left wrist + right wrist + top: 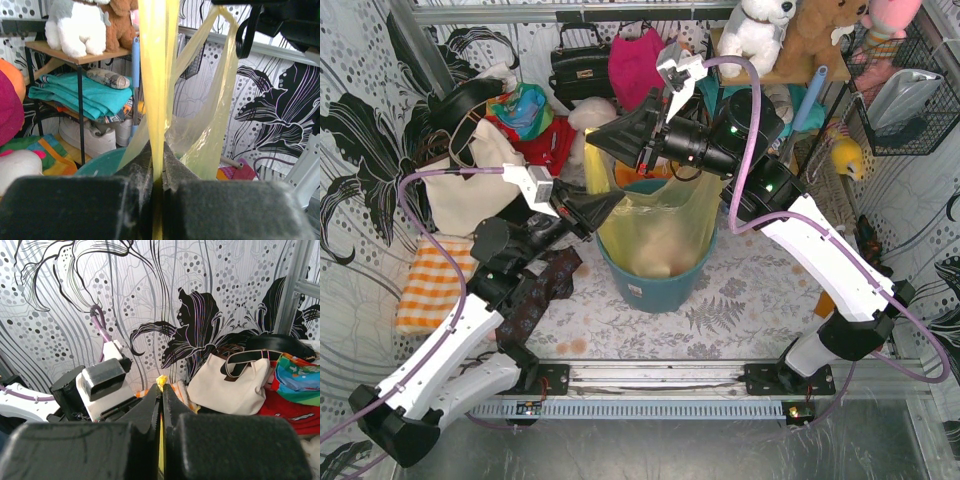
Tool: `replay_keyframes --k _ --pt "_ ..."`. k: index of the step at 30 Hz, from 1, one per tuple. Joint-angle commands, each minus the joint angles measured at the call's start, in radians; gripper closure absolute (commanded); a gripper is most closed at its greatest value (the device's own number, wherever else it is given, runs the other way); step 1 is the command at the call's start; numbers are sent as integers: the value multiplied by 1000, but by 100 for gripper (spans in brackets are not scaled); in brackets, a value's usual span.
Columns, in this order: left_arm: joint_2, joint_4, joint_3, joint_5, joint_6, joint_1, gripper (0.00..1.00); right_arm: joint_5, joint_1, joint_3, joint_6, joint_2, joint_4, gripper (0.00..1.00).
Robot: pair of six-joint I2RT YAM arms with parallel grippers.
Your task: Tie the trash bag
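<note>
The trash bag [665,225] is translucent yellow-green plastic and lines the teal bucket [655,285] at the table's middle. My left gripper [613,203] reaches in from the left at the bag's left rim. In the left wrist view the left gripper [159,150] is shut on a flat yellow strip of the trash bag [157,75] that runs straight up. My right gripper [592,142] hovers higher, above the bucket's left side. In the right wrist view the right gripper [161,390] is shut on a bunched end of the trash bag [161,381] that pokes past its tips.
A cream tote [470,185] with dark straps stands at the left, with an orange checked cloth [435,285] and a dark patterned cloth [535,295] near the left arm. A black handbag [580,65] hangs behind. A shelf with plush toys [790,35] and a wire basket [905,90] are at the right.
</note>
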Motion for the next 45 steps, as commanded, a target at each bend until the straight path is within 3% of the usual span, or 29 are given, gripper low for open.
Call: replay_keyframes --k 1,9,12,15,22,28,34,39,45 --pt "2 50 -25 11 -20 3 89 15 4 18 13 -33 64 100" --pt "-12 44 -45 -8 -21 2 99 24 5 20 11 -33 39 100" --pt "-17 36 -45 -15 -19 3 100 61 5 52 -18 -47 -38 73" --pt "-21 31 -48 -21 -19 3 100 127 5 61 -51 -94 -112 53" --pt "-26 37 -50 -29 -20 3 100 386 5 19 -103 -245 -308 35" --pt "-26 38 -50 -32 -20 3 100 632 5 -25 -102 -336 -439 33" --pt "-25 37 -49 -30 -20 3 100 782 3 -71 -69 -362 -503 32" --pt "-25 35 -50 -31 -20 3 100 761 5 -98 -47 -364 -506 37" --pt "-23 38 -48 -31 -22 3 99 732 5 -85 -34 -337 -502 52"
